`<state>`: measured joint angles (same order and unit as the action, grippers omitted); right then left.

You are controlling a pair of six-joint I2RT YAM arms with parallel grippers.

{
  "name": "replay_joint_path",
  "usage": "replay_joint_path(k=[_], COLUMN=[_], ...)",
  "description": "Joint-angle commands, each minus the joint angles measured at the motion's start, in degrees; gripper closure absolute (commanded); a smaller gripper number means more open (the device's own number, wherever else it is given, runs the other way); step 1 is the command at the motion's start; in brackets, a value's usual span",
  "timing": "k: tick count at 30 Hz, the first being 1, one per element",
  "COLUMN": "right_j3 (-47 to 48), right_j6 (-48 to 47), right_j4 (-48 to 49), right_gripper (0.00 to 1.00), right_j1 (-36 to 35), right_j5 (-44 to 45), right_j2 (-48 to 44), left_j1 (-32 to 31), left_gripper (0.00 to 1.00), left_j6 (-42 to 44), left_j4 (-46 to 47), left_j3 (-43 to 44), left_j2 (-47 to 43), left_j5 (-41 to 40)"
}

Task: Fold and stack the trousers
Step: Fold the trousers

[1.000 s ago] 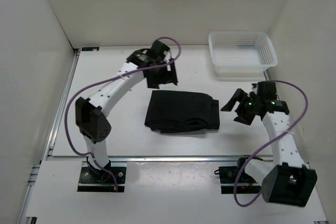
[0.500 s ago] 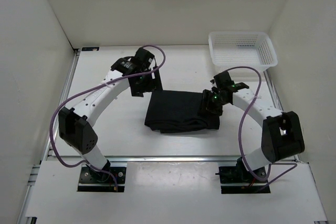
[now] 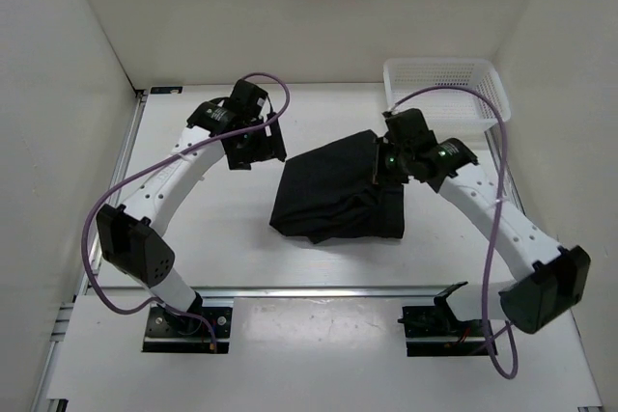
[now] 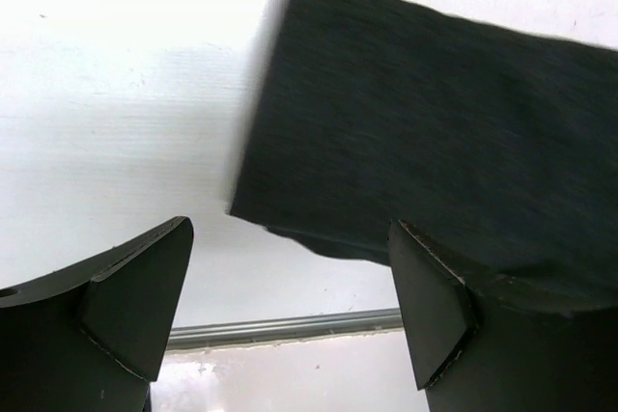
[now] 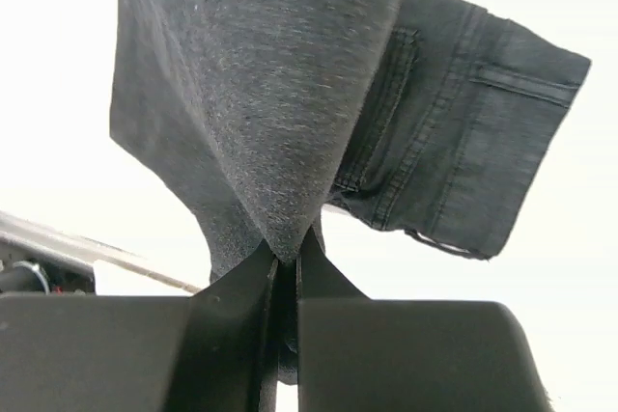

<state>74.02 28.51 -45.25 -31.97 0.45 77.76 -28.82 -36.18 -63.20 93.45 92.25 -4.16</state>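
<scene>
Centre of the overhead frame: trousers (image 3: 328,202), black, folded into a rough bundle on the white surface (image 3: 212,229), upper right corner raised off it. Right of centre: right end effector (image 3: 380,163), clenched on that raised corner. Its wrist view shows both fingers (image 5: 237,291) pinched tight on a fold of dark cloth, with stitched seams and a pocket visible on the layer beyond. Upper left of the bundle: left end effector (image 3: 253,149), released, spread wide, holding nothing, just beside the cloth's edge over bare surface. Upper right corner: white mesh basket (image 3: 446,124), apart from the trousers.
</scene>
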Motion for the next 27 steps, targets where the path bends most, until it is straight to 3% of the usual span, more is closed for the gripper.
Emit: replay_joint_path(k=[1, 3, 5, 7, 11, 12, 13, 16, 17, 18, 19, 22, 25, 27], right_j3=[0.96, -2.54, -6.41, -10.88, -13.72, -13.73, -12.94, -10.22, -9.51, -8.81, -7.24, -5.91, -9.14, -14.94], right_j6=[-0.21, -1.08, -2.93, -2.94, 1.09, 2.85, 5.82, 9.88, 9.90, 10.42, 10.42, 9.81, 9.10, 9.10], right_j4=[-5.37, -5.90, -3.71, -1.51, -2.55, -4.73, -5.89, -8.45, -8.45, -8.45, -8.45, -6.70, -2.85, -0.72], right_gripper=[1.00, 1.00, 0.87, 0.87, 0.25, 0.18, 0.18, 0.22, 0.29, 0.49, 0.62, 0.92, 1.00, 1.00], right_j1=[1.20, 2.52, 3.91, 5.24, 8.50, 8.50, 8.50, 6.93, 6.31, 5.78, 5.17, 5.16, 6.30, 8.22], right_j5=[8.33, 9.13, 11.06, 12.64, 15.71, 17.64, 19.40, 24.06, 24.07, 24.07, 24.07, 20.83, 17.66, 17.13], right_j2=[-4.71, -5.33, -4.73, -2.44, 0.03, 0.03, 0.03, -3.65, -4.53, -5.07, -5.07, -3.24, -1.38, 1.07], left_j1=[0.52, 0.52, 0.52, 0.52, -2.11, -2.64, -3.17, -5.01, -6.06, -6.60, -7.12, -8.36, -9.76, -10.37], left_gripper=[0.08, 0.08, 0.08, 0.08, 0.08, 0.09, 0.09, 0.12, 0.18, 0.24, 0.32, 0.64, 0.79, 0.85], left_j6=[1.47, 2.08, 2.08, 2.08, 2.61, 3.31, 3.31, 3.84, 3.84, 3.84, 3.84, 3.84, 3.84, 3.84], left_j4=[-0.52, -0.52, 0.18, 2.19, 3.43, 3.43, 3.43, 3.96, 3.96, 4.48, 5.53, 6.07, 7.47, 8.79], left_j3=[2.70, 2.70, 2.18, 0.77, -0.81, -0.81, -0.81, -0.29, 0.50, 1.20, 1.21, 1.73, 1.04, -0.45], left_j2=[-3.74, -2.60, -1.99, -1.37, 1.61, 3.19, 3.90, 6.62, 7.33, 8.81, 9.52, 13.55, 16.90, 18.14], left_j5=[-0.76, -0.23, 1.61, 3.27, 5.12, 5.13, 5.74, 6.27, 6.27, 6.27, 6.80, 7.50, 7.50, 7.50])
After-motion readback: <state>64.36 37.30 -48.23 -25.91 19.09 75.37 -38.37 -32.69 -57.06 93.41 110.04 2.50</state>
